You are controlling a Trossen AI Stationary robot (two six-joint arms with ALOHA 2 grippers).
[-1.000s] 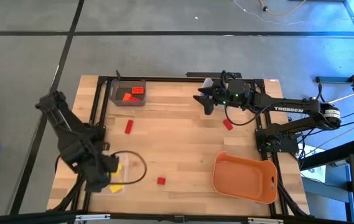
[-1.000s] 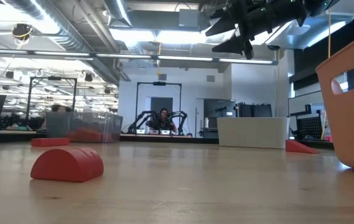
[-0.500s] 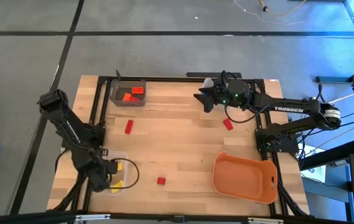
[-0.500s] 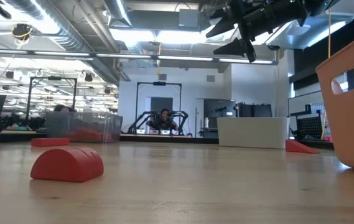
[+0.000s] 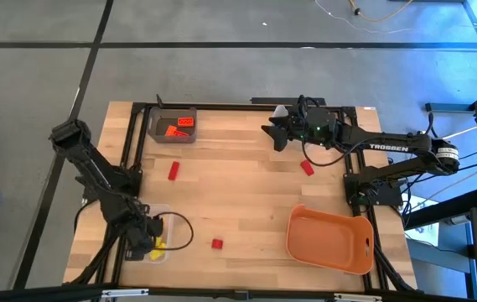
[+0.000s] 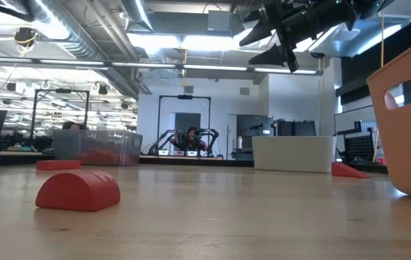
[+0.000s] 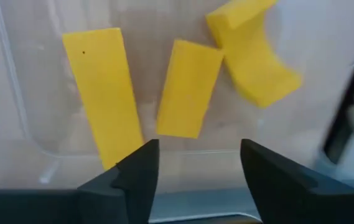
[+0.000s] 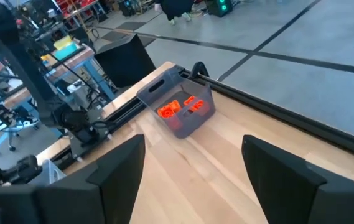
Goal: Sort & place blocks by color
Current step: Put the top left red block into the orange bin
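- Left gripper [image 7: 195,180]: jaws parted, nothing held, poised over clear bin [image 7: 15,93]; yellow blocks [image 7: 188,88] lie inside, apparently sorted by colour.
- Right gripper [image 5: 273,134]: jaws spread, empty, raised above table, waiting.

Legible text: "TROSSEN", white lettering on right arm [image 5: 389,148] forearm link, high view. No other readable markings.

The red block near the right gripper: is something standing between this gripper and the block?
Nothing visible does. In the high view the right gripper hangs open by a whitish bin, and the red block lies uncovered beside that arm, apart from the orange tray.
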